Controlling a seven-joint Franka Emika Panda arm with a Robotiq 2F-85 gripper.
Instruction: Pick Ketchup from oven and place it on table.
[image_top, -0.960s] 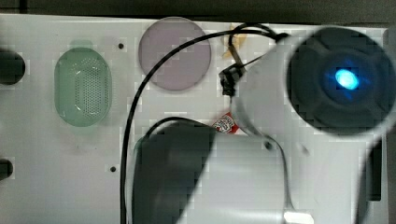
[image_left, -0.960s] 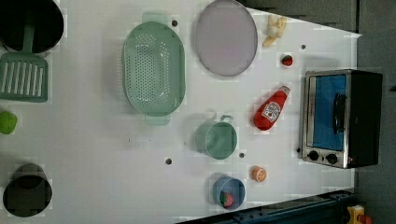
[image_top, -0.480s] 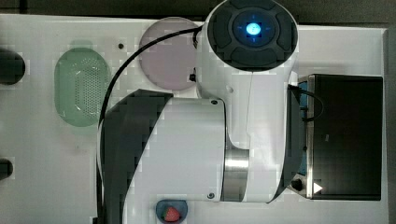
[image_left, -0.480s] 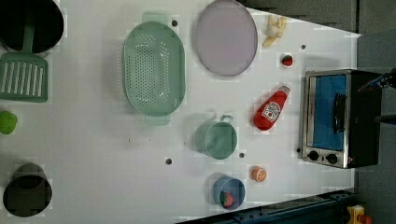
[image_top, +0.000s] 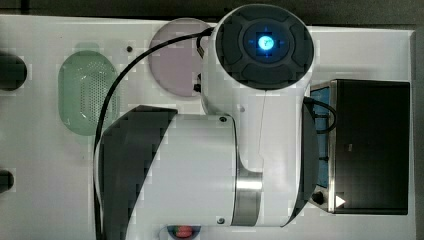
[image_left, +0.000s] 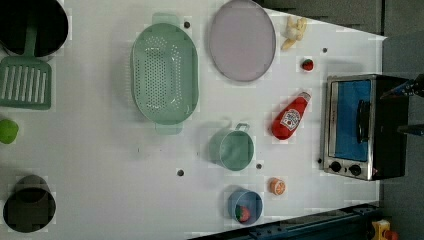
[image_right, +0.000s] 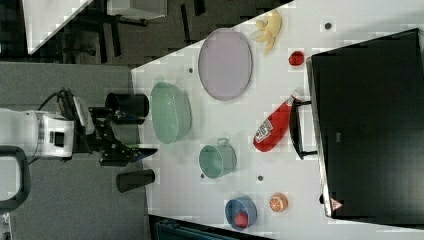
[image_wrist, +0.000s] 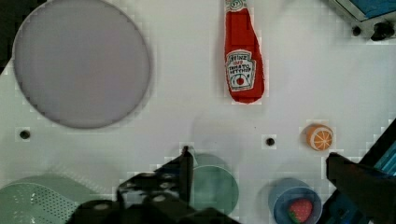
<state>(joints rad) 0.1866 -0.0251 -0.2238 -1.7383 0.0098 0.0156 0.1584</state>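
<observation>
The Ketchup (image_left: 291, 116) lay on its side on the table (image_left: 100, 165), just outside the oven (image_left: 361, 126), between the oven door and the green mug (image_left: 232, 148). Its white cap pointed toward the table edge that carries the purple plate (image_left: 242, 40). In the right view the bottle rested right beside the oven's dark handle; whether it touched the handle could not be told. The oven door appeared shut in the left view.

The gripper (image_right: 127, 137) stood high above the table in the right view, well apart from the bottle. Its fingers (image_wrist: 184, 170) were spread wide with nothing between them. The wrist view looked straight down on the bottle, the plate, the mug, the orange slice (image_wrist: 319, 136) and the blue bowl (image_wrist: 295, 203) holding a strawberry.

Judgement: the placing step appeared done, as the bottle sat free on the tabletop with the hand released and clear of it. What remained, if anything, was for the arm to withdraw to a rest pose. That move would call only for keeping clear of the oven top and the mug.
</observation>
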